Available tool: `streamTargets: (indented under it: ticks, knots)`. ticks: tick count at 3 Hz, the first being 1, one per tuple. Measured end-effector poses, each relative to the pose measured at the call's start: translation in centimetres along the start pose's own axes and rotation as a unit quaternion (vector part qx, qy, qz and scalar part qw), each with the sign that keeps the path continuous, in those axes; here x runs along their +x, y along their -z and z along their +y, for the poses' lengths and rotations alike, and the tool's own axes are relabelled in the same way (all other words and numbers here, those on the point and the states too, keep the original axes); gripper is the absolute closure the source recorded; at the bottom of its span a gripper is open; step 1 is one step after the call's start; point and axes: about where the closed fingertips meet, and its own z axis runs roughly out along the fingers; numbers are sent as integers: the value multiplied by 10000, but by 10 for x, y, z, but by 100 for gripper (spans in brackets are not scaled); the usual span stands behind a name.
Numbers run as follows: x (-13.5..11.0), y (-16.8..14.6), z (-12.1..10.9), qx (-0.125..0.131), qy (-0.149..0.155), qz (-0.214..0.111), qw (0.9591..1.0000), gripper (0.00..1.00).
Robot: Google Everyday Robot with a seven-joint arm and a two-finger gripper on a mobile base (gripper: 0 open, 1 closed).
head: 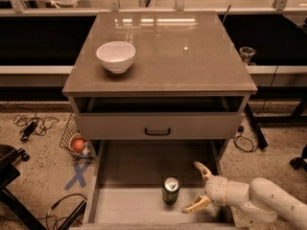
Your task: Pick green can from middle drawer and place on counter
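Note:
The green can stands upright on the pale floor of the pulled-out middle drawer, near its front centre, silver top showing. My gripper comes in from the lower right on a white arm and is inside the drawer, just right of the can. It is open, one finger behind and one finger in front, and it is not touching the can. The glossy grey-brown counter is the cabinet's top slab above.
A white bowl sits on the counter's left side. A drawer front with a black handle is above the open drawer. Cables, a blue X mark and a wire basket with an orange ball lie on the floor at left.

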Motion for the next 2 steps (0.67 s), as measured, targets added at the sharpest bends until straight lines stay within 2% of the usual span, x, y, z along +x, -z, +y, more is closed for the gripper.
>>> streamTargets:
  ticks: [1,2]
  knots:
    - [15,-19,3,-101,-35,11,9999,0]
    - [21,-45,8,-297,-9,54,9995,23]
